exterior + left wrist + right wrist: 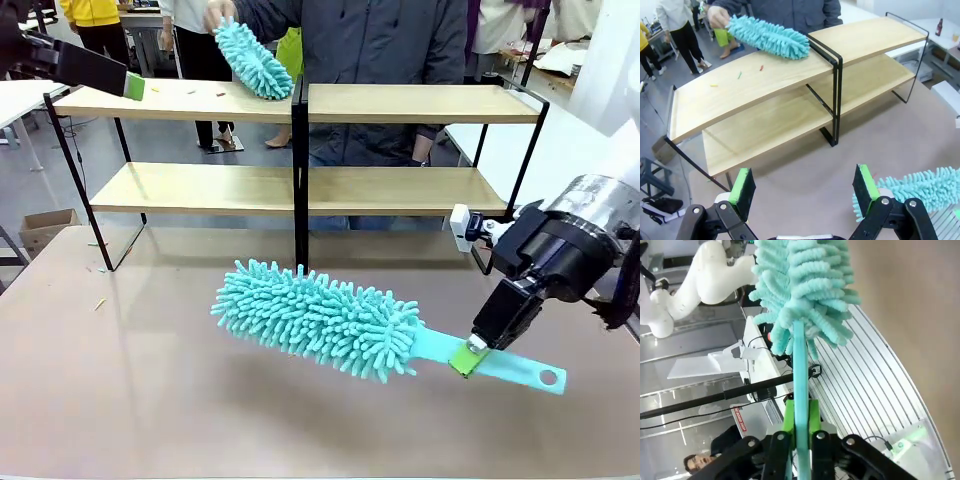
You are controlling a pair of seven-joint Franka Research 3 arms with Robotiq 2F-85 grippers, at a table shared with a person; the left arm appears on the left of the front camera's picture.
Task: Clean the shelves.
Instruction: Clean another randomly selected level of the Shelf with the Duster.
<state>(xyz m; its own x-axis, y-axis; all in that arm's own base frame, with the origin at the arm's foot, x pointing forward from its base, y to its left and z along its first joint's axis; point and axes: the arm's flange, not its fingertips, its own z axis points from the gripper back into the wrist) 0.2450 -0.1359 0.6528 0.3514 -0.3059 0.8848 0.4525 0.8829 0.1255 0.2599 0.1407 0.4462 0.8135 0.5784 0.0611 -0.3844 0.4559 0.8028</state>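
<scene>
The shelves [400, 103] stand across the far half of the brown table, four pale boards on two black frames side by side. A person's hand [220, 12] holds a teal fluffy duster [252, 60] on the left top board, near a few small coloured scraps [739, 75]. My right gripper [468, 352] is shut on the flat handle of a second teal duster [318, 318], which lies nearly level low over the table in front of the shelves. In the right wrist view the handle [800, 385] runs up from between the green pads [812, 415]. My left gripper [804, 192] is open, high off the top shelf's left end [132, 86].
The person [370, 40] stands right behind the shelves. Tiny scraps [100, 303] lie on the table at the left. A cardboard box [45, 228] sits on the floor to the left, and white tables [560, 140] flank both sides.
</scene>
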